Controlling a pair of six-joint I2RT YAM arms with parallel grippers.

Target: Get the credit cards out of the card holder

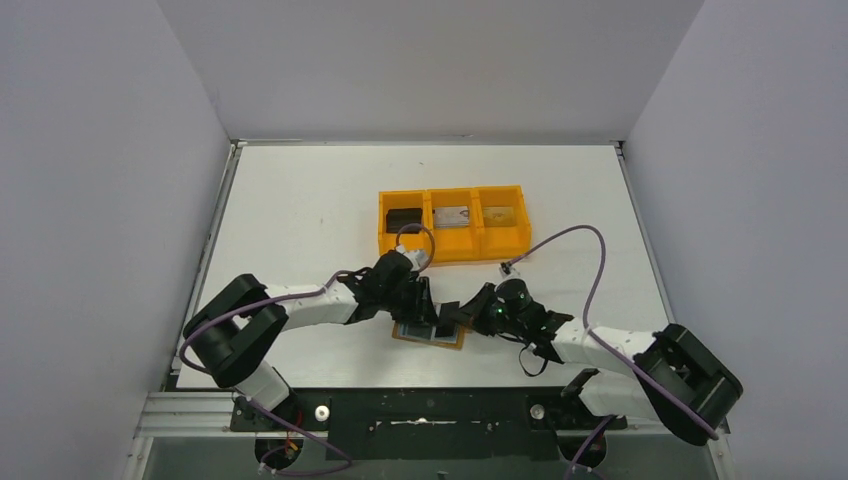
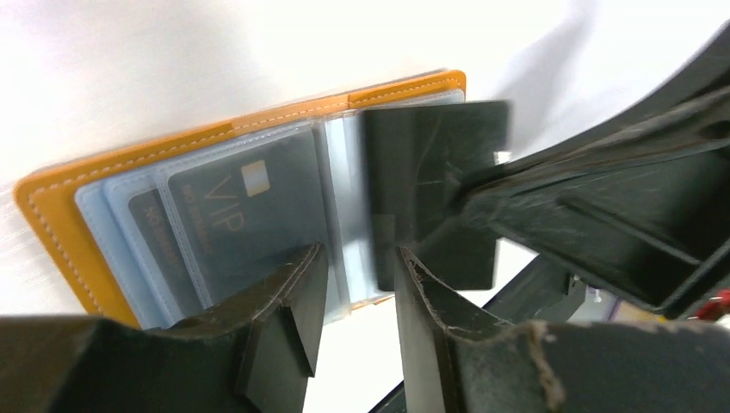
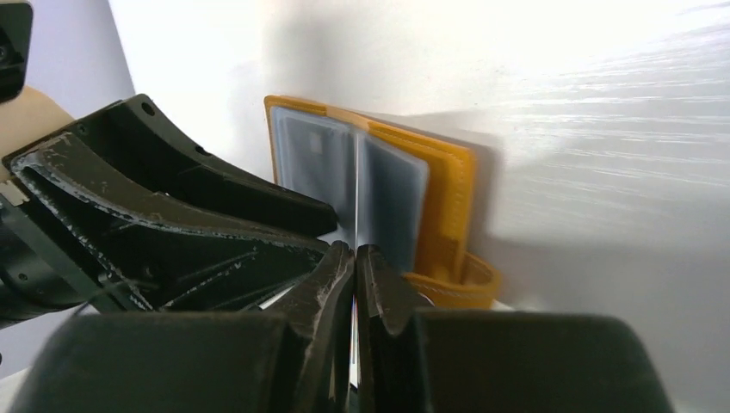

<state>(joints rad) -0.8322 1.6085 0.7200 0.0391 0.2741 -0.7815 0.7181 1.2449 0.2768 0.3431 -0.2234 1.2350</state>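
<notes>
The tan card holder (image 1: 430,336) lies open near the table's front edge, its clear pockets facing up. One dark credit card marked VIP (image 2: 232,215) sits inside a pocket. My right gripper (image 3: 355,251) is shut on another dark credit card (image 2: 430,163), which the right wrist view shows edge-on; the card stands partly out over the holder's (image 2: 60,215) right half. My left gripper (image 2: 357,258) is open, its fingertips low over the pocket pages at the holder's near edge, with part of the holder and bare table showing between them. In the top view the left gripper (image 1: 420,300) and right gripper (image 1: 462,313) meet over the holder.
An orange three-compartment tray (image 1: 455,250) stands just behind the grippers, with one flat card (image 1: 403,217) in each compartment. White walls enclose the table on three sides. The arms' cables loop above the table near the tray.
</notes>
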